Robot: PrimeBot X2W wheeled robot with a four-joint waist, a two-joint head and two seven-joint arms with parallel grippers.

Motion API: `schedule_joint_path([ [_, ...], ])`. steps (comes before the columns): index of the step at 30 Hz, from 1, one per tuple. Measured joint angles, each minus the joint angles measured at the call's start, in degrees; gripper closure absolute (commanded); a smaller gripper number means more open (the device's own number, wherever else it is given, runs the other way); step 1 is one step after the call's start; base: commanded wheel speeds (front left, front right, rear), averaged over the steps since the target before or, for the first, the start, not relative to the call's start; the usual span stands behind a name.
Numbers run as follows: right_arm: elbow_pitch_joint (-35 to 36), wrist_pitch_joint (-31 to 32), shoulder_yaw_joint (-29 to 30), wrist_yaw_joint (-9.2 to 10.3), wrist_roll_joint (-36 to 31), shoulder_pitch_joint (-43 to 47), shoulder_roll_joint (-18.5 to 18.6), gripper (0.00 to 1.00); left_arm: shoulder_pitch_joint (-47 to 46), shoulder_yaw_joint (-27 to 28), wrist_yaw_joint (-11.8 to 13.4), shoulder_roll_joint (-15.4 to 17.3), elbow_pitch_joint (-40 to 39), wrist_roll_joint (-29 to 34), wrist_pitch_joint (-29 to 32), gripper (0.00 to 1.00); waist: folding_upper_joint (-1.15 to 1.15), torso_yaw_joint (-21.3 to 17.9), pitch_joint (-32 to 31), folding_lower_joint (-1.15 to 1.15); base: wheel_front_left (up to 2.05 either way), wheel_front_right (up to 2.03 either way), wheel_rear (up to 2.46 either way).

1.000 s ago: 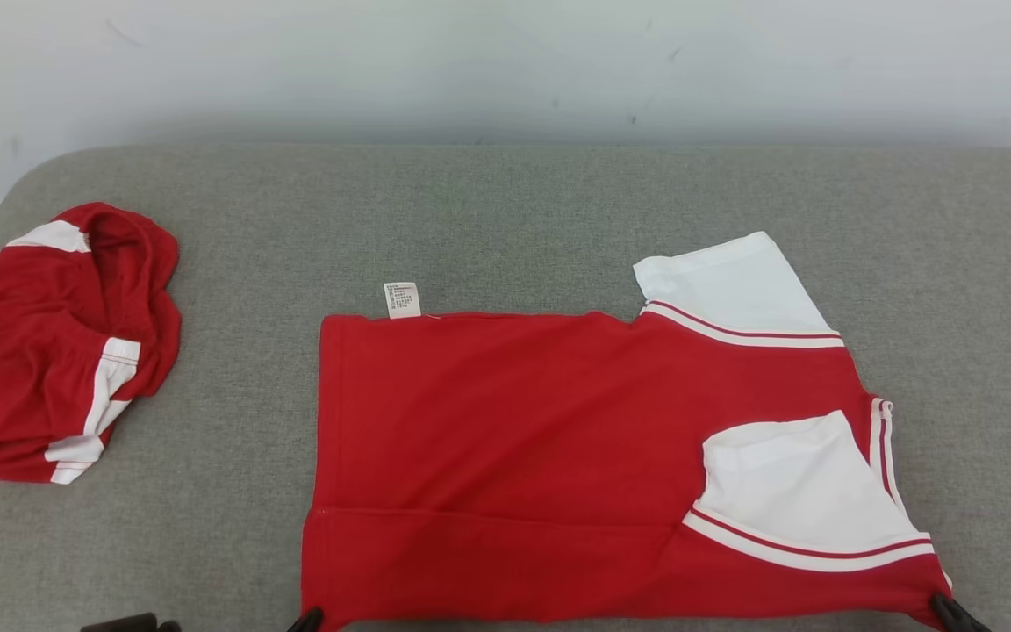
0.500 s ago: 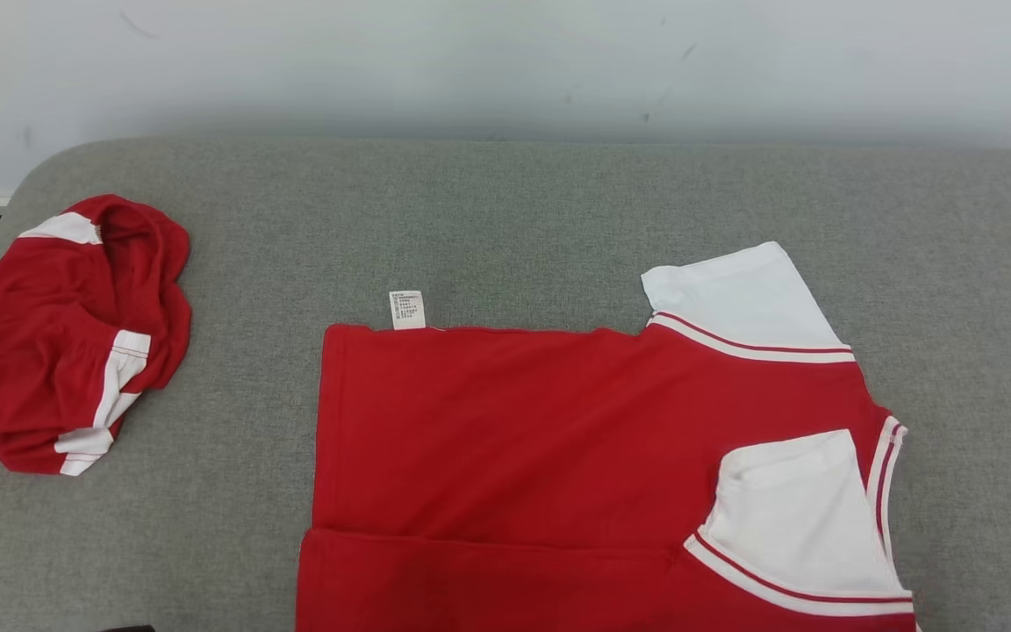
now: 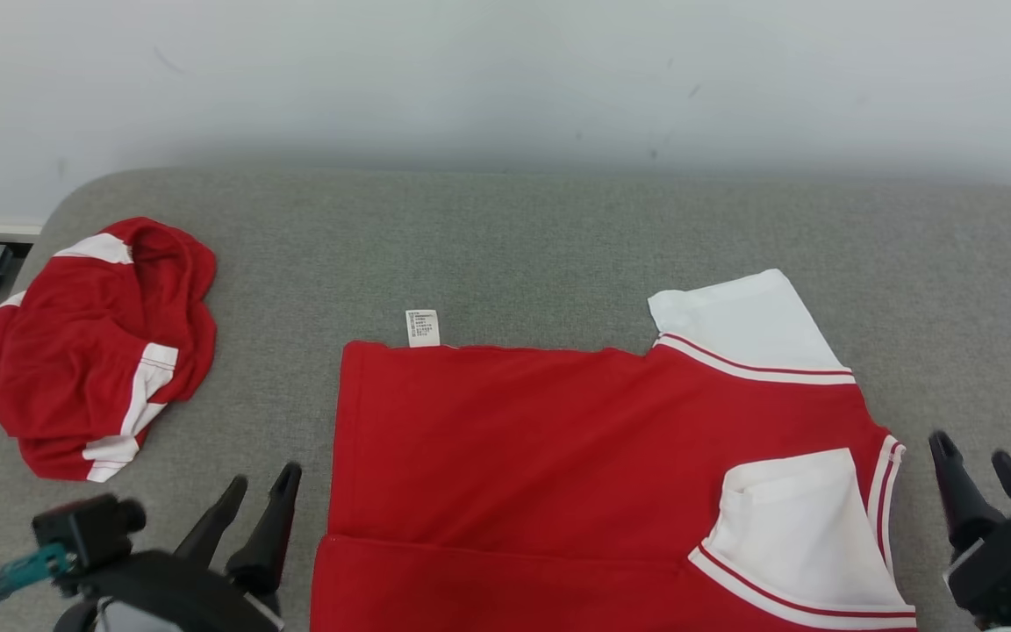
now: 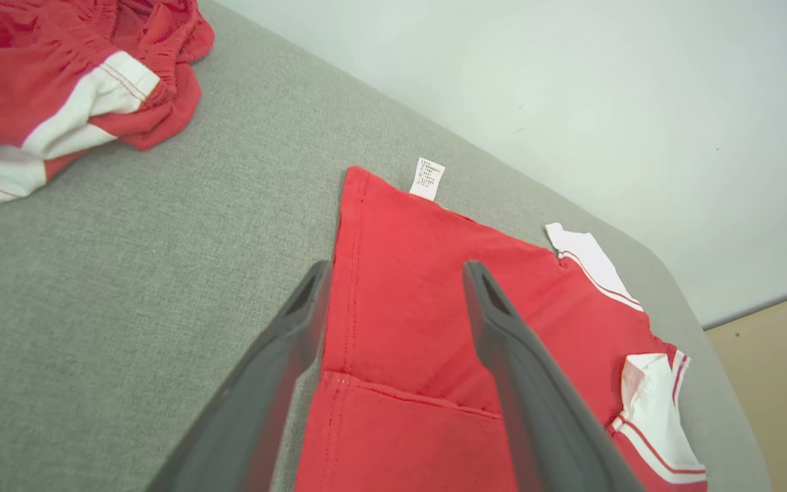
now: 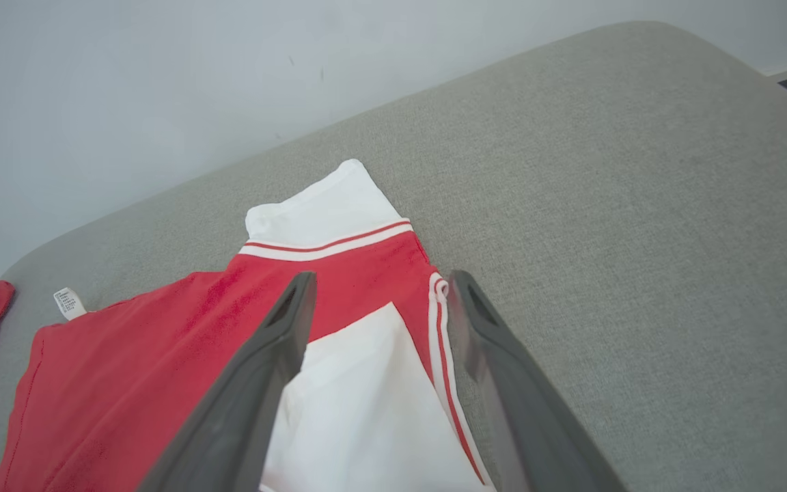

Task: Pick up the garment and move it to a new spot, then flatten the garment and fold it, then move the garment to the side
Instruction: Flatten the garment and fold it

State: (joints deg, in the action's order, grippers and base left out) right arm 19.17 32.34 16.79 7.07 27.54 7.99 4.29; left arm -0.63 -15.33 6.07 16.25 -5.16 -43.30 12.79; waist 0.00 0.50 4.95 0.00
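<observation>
right hand: fingers spread, empty | garment: flat on grey cushion

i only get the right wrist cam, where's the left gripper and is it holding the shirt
Observer: The left gripper is open and holds nothing. It is beside the shirt's left edge, over the grey cushion.
Operator: any fold in it along the near side
Observer: Yes, a strip along the near edge looks folded up over the body, reaching from the left edge to the lower white sleeve.
Operator: what's off past my left edge
Observer: A second red and white garment, crumpled in a heap at the cushion's left end, apart from the shirt.
</observation>
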Motion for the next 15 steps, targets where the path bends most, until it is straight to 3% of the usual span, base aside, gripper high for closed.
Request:
schedule_joint_path([
  [6, -5.0, -6.0, -3.0, 0.0, -2.9, -2.9, -0.5, 0.0, -6.5, -2.3, 0.0, -3.8, 3.3, 4.1, -3.4, 0.0, 0.0, 1.0, -1.4, 0.0, 0.0, 0.0, 0.0],
  [15, -13.7, -14.2, -9.5, -1.12, -6.6, -9.7, -0.8, 0.0, -13.4, -4.4, 0.5, -4.7, 11.8, 11.6, -8.1, 0.0, 0.0, 1.1, -3.5, 0.0, 0.0, 0.0, 0.0],
])
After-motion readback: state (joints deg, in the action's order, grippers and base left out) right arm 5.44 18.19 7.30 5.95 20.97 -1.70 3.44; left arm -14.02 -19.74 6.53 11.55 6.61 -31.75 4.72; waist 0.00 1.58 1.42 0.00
